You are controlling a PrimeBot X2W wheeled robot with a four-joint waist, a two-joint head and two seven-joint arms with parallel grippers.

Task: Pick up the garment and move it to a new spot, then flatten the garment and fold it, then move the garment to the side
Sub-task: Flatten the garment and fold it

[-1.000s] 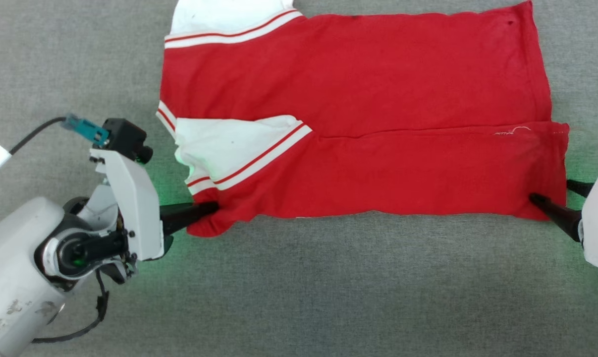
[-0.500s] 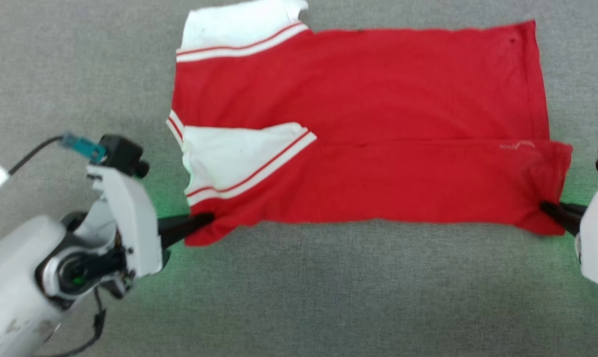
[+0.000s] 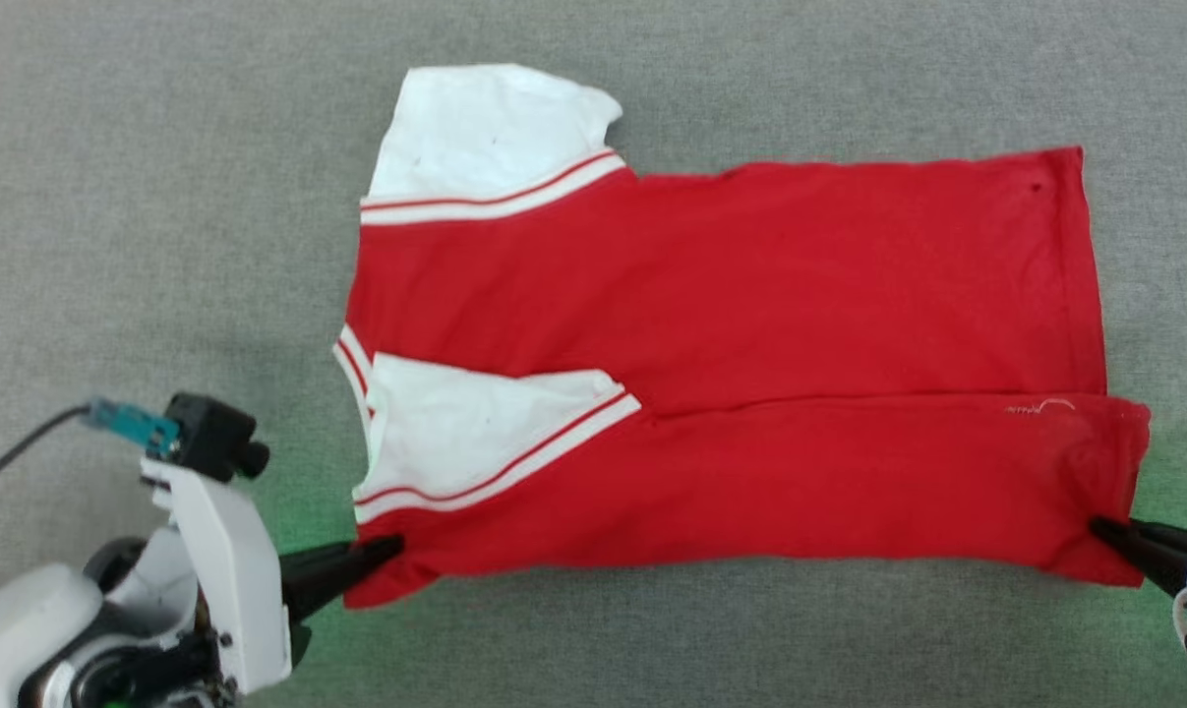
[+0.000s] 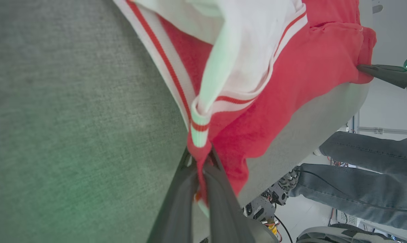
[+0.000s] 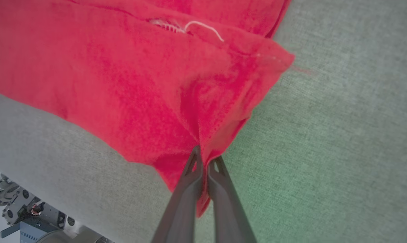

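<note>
The red garment (image 3: 731, 364) with white striped sleeves lies spread on the grey table, its near long side folded over so one white sleeve (image 3: 465, 433) rests on top. Its number is hidden. My left gripper (image 3: 388, 547) is shut on the garment's near left corner (image 4: 200, 158). At the near right corner (image 5: 203, 148) my right gripper (image 3: 1104, 531) is shut on the red hem. In the left wrist view the right gripper (image 4: 361, 67) shows at the far end of the garment, and the fabric between both grips is pulled fairly taut.
Grey cloth covers the table (image 3: 160, 197) on all sides of the garment. A person's legs in jeans (image 4: 365, 175) stand beyond the table's near edge, beside part of the robot's base (image 4: 270, 202).
The garment and both grippers sit lower in the head view than before, and the far white sleeve has come fully into view. The left grip has held on the same corner, and the right gripper has closed on the near right corner.
</note>
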